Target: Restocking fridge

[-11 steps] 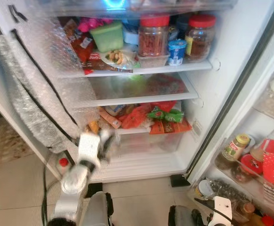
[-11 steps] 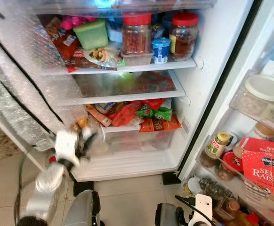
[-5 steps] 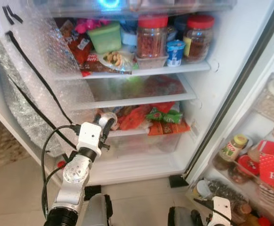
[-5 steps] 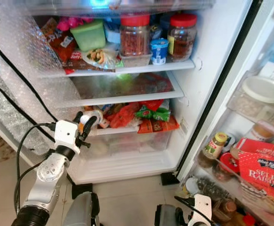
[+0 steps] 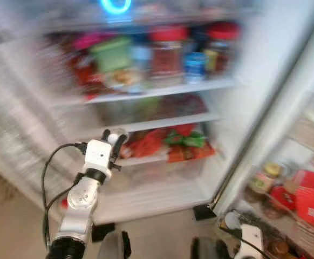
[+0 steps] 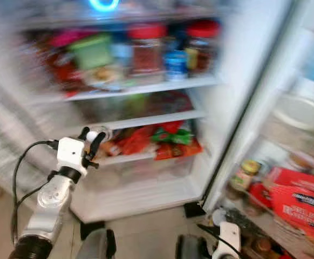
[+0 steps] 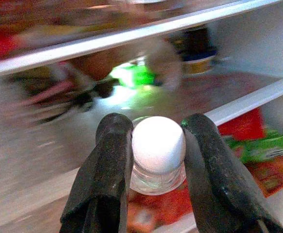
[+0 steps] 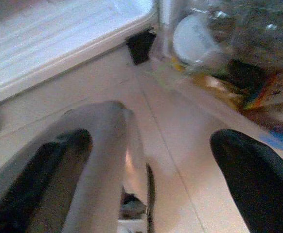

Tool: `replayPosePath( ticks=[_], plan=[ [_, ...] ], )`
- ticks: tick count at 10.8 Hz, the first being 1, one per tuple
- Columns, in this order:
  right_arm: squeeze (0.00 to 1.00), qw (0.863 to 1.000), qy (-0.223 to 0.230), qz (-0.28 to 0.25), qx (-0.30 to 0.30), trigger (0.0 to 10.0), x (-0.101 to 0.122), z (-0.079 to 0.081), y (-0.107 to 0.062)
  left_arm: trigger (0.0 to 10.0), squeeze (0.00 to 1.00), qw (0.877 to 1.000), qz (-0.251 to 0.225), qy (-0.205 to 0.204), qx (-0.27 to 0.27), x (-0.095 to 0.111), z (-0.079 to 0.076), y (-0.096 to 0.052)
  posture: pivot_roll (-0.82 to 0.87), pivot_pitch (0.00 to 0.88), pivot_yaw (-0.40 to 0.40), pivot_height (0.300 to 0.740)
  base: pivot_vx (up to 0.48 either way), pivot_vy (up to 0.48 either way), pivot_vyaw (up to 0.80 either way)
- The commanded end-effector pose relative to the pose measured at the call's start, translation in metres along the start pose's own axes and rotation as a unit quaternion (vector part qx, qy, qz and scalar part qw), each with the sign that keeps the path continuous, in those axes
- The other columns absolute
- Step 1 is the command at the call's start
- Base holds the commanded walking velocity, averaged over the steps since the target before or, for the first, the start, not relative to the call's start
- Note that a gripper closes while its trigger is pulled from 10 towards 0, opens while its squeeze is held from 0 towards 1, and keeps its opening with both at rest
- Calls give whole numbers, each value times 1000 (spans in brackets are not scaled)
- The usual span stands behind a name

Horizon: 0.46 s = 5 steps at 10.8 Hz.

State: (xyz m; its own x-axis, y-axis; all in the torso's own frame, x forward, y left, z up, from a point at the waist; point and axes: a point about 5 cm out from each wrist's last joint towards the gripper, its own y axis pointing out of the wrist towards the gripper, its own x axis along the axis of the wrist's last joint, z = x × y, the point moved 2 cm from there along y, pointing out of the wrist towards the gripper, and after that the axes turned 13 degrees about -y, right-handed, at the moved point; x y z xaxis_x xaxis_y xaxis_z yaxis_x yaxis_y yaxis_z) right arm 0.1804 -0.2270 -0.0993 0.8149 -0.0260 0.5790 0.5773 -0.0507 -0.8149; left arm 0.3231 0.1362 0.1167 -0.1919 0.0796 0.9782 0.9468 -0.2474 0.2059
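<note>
Left hand clamped on bottle at cap; carry level onto middle shelf, avoid shelf lip; right hand apart, idle

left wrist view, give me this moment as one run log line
left end effector: shut on white-capped bottle | position: at fridge shelves | right end effector: open, low over floor | head views: blurred

Home kitchen, stocked fridge (door open)
</note>
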Motion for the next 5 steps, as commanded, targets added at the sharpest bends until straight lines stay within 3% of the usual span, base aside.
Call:
replayPosePath(
  ticks=[1, 5],
  plan=[
    [0, 1000, 5, 3, 2, 10000, -1, 2, 0, 10000, 0, 1000, -18, 14, -12, 8, -2, 4, -76, 18, 11, 600, 289, 0, 0],
    [0, 1000, 6, 3, 4, 10000, -1, 3, 0, 10000, 0, 999, -31, 20, -16, 12, -5, 5, -79, 19, 12, 600, 283, 0, 0]
  ],
)
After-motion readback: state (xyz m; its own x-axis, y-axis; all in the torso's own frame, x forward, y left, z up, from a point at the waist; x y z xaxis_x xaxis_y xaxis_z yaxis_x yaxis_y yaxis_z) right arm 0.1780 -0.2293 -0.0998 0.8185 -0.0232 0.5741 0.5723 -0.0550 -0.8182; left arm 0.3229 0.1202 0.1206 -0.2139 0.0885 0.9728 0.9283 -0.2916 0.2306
